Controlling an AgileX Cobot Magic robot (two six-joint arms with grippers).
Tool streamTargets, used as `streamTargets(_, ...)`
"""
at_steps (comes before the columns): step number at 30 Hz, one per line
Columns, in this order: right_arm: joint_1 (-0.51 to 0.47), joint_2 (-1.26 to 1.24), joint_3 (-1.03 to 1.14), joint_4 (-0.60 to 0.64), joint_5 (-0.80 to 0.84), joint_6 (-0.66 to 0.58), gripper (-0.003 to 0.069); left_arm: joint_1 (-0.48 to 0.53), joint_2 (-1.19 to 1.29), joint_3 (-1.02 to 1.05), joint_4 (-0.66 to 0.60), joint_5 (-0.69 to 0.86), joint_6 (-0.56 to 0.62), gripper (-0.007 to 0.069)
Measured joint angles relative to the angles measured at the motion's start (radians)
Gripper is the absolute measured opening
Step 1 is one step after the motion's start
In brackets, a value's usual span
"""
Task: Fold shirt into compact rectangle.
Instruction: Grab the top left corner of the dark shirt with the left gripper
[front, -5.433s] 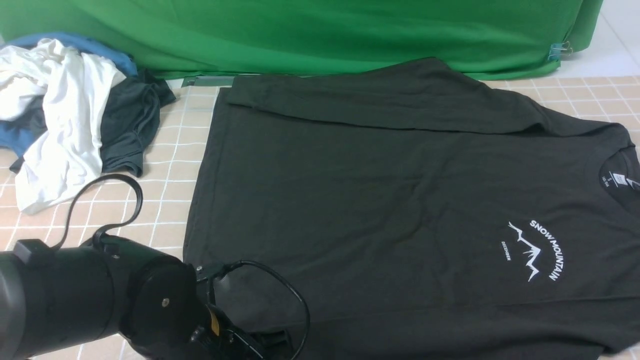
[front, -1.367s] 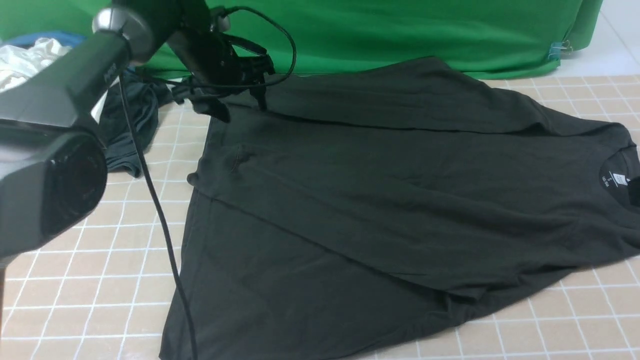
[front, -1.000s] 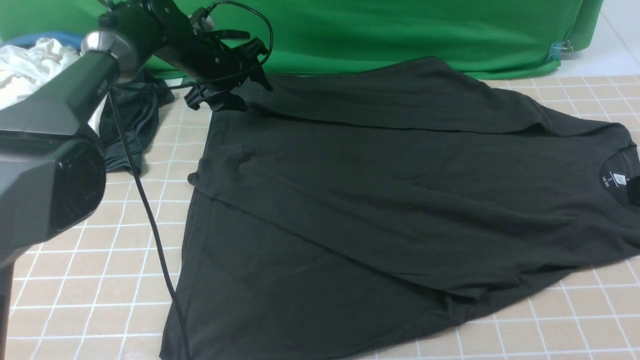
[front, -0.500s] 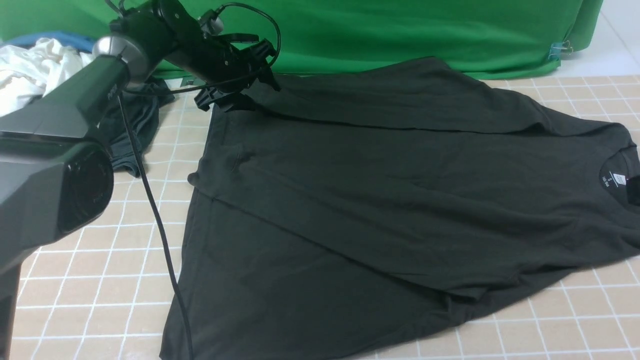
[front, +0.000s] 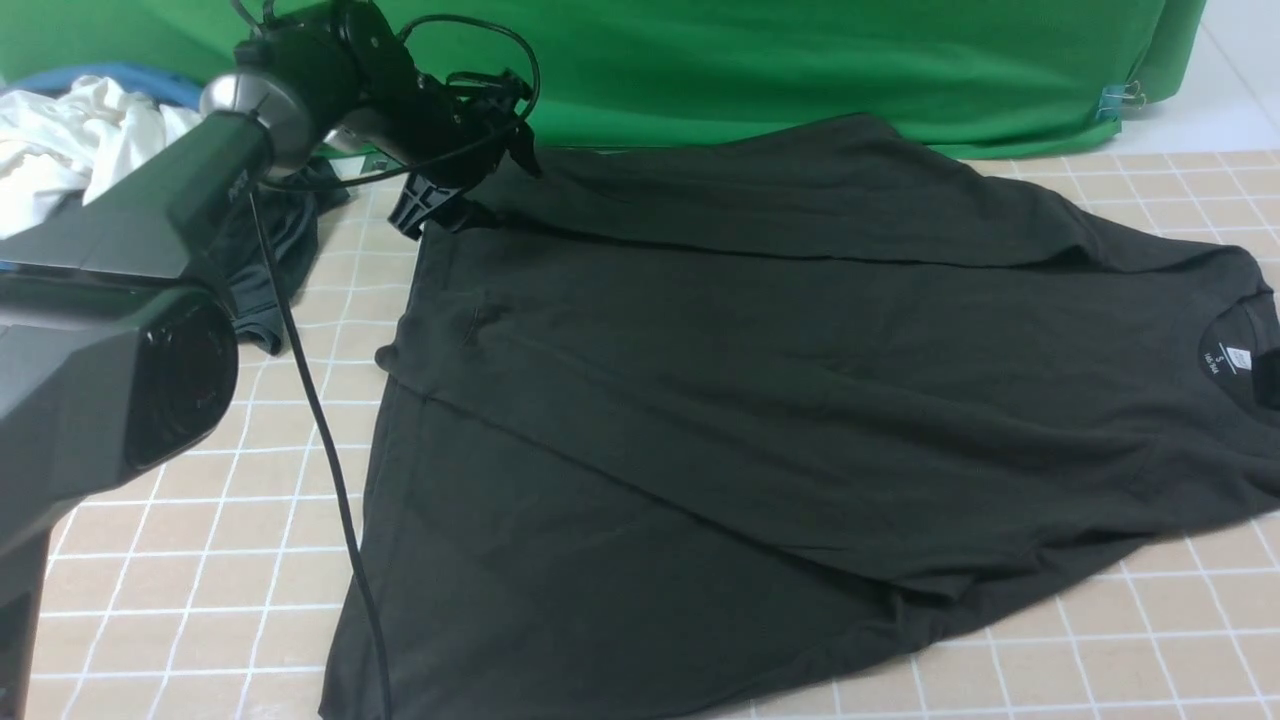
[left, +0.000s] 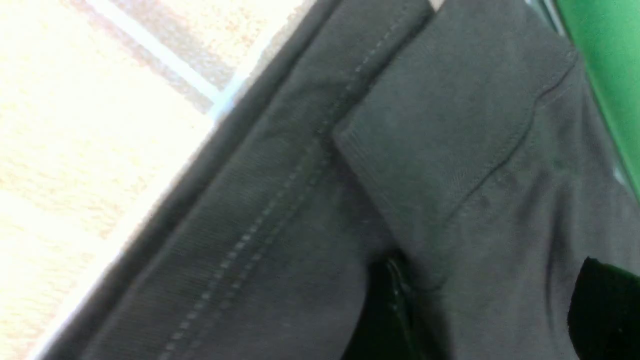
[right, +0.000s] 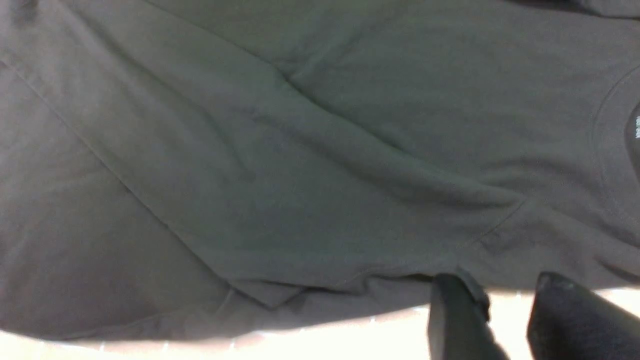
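Note:
The black shirt (front: 760, 400) lies spread on the tiled table, its near side folded over toward the back, so the logo is hidden. The white neck label (front: 1235, 358) shows at the right. My left gripper (front: 465, 180) is at the shirt's far-left hem corner. In the left wrist view it (left: 500, 310) stands open, with the folded hem (left: 450, 150) lying between its fingers. My right gripper (right: 510, 310) is open over bare table, just off the shirt's folded near edge (right: 350, 280). The front view does not show it.
At the back left is a clothes pile: a white garment (front: 70, 150), a dark grey garment (front: 270, 250) and blue cloth (front: 130, 75). A green backdrop (front: 700, 70) runs along the far side. The left arm's cable (front: 320, 450) hangs beside the shirt's left edge.
Since 5.4 s ago the shirt's near side has been folded over the logo, and my left arm has gone from the near-left to the far-left corner. Over the last second the gripper only turned slightly.

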Motion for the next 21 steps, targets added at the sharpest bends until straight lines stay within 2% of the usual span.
streamTargets(10,0.0,0.0,0.0,0.0,-0.038,-0.006,0.0237,0.0,0.0,0.0,-0.03,-0.02,-0.126,0.0447)
streamTargets(21,0.0,0.0,0.0,0.0,-0.041,-0.008,0.0238,0.0,0.037,-0.003,-0.031,-0.056,-0.181,0.0446)
